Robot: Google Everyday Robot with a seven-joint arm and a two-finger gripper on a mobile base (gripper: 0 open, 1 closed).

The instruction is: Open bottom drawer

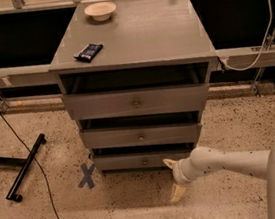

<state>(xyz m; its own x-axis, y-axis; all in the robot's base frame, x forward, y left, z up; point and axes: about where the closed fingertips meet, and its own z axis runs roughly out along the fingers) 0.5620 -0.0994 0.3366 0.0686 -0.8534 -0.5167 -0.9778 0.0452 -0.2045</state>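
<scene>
The grey cabinet [133, 41] has three drawers. The bottom drawer [129, 161] is the lowest, with a shallow front and a small round knob [145, 162]. It sits slightly pulled out, like the two above it. My gripper [174, 178] is low near the floor, just right of the knob and in front of the drawer's right end. Its two cream fingers [178, 192] are spread apart, one up near the drawer front, one down toward the floor. It holds nothing.
A white bowl [100, 10] and a dark packet [88, 52] lie on the cabinet top. A blue X of tape [87, 175] marks the floor at the cabinet's left foot. A black stand leg [26, 166] and a cable [33, 160] lie on the left.
</scene>
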